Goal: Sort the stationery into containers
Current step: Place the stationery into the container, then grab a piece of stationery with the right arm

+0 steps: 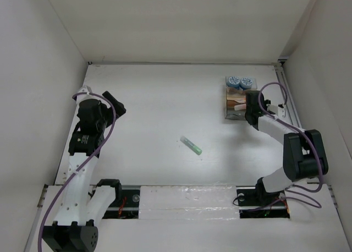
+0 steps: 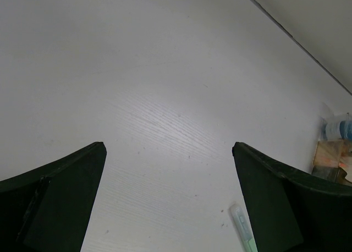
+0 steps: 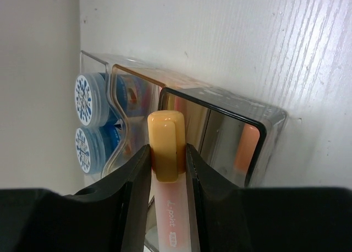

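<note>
A clear organizer box [image 1: 237, 103] with tan inside stands at the table's far right; two blue-and-white tubs [image 1: 240, 82] sit in its far compartment, also in the right wrist view [image 3: 91, 120]. My right gripper [image 1: 252, 106] is over the box, starting to open on an orange-capped pen [image 3: 168, 147] held just above the box's compartments [image 3: 220, 128]. A green pen [image 1: 191, 146] lies alone mid-table; its end shows in the left wrist view [image 2: 243, 227]. My left gripper [image 1: 113, 104] is open and empty, above bare table at the left.
White walls enclose the table on the left, back and right. A rail runs along the right edge [image 1: 290, 98]. The arm bases stand at the near edge.
</note>
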{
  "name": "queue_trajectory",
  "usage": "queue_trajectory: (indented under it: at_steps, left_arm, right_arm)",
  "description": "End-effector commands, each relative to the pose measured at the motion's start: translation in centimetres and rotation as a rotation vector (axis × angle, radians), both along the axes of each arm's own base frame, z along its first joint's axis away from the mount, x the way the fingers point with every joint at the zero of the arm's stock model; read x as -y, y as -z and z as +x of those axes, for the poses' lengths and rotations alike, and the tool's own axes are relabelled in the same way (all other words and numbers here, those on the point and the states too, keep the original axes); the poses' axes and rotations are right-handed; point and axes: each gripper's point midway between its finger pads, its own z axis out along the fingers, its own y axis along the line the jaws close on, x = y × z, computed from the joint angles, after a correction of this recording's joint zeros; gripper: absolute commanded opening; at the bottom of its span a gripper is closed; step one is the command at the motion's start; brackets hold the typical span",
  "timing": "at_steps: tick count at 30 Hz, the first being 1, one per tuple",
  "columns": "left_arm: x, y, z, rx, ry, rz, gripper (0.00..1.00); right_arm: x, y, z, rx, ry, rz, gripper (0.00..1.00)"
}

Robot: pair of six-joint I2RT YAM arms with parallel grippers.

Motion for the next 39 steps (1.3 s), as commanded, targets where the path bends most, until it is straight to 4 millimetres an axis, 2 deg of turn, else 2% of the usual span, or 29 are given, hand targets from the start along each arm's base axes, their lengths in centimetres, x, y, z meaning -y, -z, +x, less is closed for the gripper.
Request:
queue_trajectory:
  at_steps: [1,3,4,8,11,13,14,15,16,17,18,19,20,21,22,23,24,25,26,29,30,33,34,36,39]
  left_arm:
    - [0.1,-0.8,0.6,0.041,0.018,0.008,0.99]
    - [0.1,-0.8,0.6,0.041,0.018,0.008,0.99]
    - [0.1,-0.8,0.6,0.041,0.018,0.008,0.99]
    - [0.1,-0.8,0.6,0.041,0.018,0.008,0.99]
    - [0.3,-0.8,0.5,0.041,0.026,0.004,0.99]
    - [0.3,-0.8,0.5,0.041,0.026,0.004,0.99]
    - [0.3,-0.8,0.5,0.041,0.026,0.004,0.99]
    - [0.3,-1.0,0.4,0.050,0.026,0.004,0.99]
    - [0.3,-1.0,0.4,0.050,0.026,0.004,0.99]
    - [0.1,-1.0,0.4,0.050,0.018,0.008,0.99]
    - [-0.2,-1.0,0.4,0.050,0.002,0.016,0.99]
    - [-0.4,-0.8,0.3,0.041,-0.012,0.012,0.99]
    - [-0.5,-0.8,0.3,0.041,-0.021,0.016,0.99]
    - [-0.5,-0.8,0.3,0.042,-0.026,0.006,0.99]
    - [-0.7,-0.8,0.3,0.042,-0.035,0.011,0.99]
    - [-0.7,-0.6,0.2,0.033,-0.035,0.011,0.99]
    - [-0.7,-0.7,0.2,0.034,-0.039,0.003,0.99]
    - [-0.7,-0.7,0.2,0.034,-0.039,0.003,0.99]
    - [-0.7,-0.7,0.2,0.034,-0.039,0.003,0.99]
    - [-0.8,-0.7,0.2,0.034,-0.047,0.007,0.99]
    - [-0.8,-0.7,0.2,0.034,-0.047,0.007,0.99]
    - [-0.8,-0.9,0.1,0.043,-0.048,0.007,0.99]
    - [-0.8,-0.9,0.1,0.043,-0.048,0.007,0.99]
    - [-0.7,-0.6,0.2,0.033,-0.035,0.011,0.99]
    - [-0.3,-0.6,0.2,0.033,-0.016,0.002,0.99]
  right_arm:
    - [-0.5,-1.7,1.1,0.046,-0.010,0.013,0.25]
    - [-0.9,-2.0,1.1,0.055,-0.020,0.014,0.50]
    - [-0.9,-2.5,1.1,0.066,-0.020,0.016,0.70]
    - [-1.5,-3.0,0.8,0.079,-0.031,0.010,0.78]
    - [-2.0,-4.6,0.5,0.102,-0.058,-0.016,0.81]
    - [-3.7,-6.7,0.8,0.146,-0.134,-0.057,0.81]
    - [-4.5,-8.6,0.8,0.185,-0.176,-0.090,0.81]
    - [-5.4,-9.4,0.8,0.162,-0.269,-0.185,0.81]
    - [-8.2,-11.0,1.2,0.213,-0.403,-0.217,0.81]
    - [-9.8,-11.7,1.2,0.221,-0.509,-0.269,0.81]
    - [-11.3,-12.0,1.2,0.190,-0.661,-0.400,0.81]
    - [-15.4,-11.9,0.7,0.216,-0.915,-0.393,0.81]
    - [-18.0,-13.2,0.6,0.232,-1.065,-0.416,0.81]
    - [-20.1,-10.8,0.4,0.148,-1.230,-0.468,0.83]
    - [-21.9,-9.5,-0.3,0.090,-1.346,-0.480,0.87]
    - [-25.6,-8.7,-2.6,0.015,-1.519,-0.485,0.99]
    - [-27.2,-5.1,-3.4,-0.107,-1.612,-0.513,1.00]
    - [-28.2,-3.7,-4.3,-0.174,-1.659,-0.582,1.00]
    - [-29.9,-2.2,-5.9,-0.258,-1.668,-0.670,1.00]
    - [-32.0,1.1,-7.1,-0.352,-1.685,-0.726,1.00]
    - [-33.3,1.4,-7.8,-0.346,-1.714,-0.715,1.00]
    - [-35.2,3.4,-9.5,-0.375,-1.783,-0.720,1.00]
    - [-35.4,3.4,-9.7,-0.374,-1.785,-0.729,0.99]
    - [-35.4,4.6,-10.6,-0.406,-1.805,-0.732,0.99]
    - [-34.6,5.8,-11.8,-0.445,-1.814,-0.721,0.98]
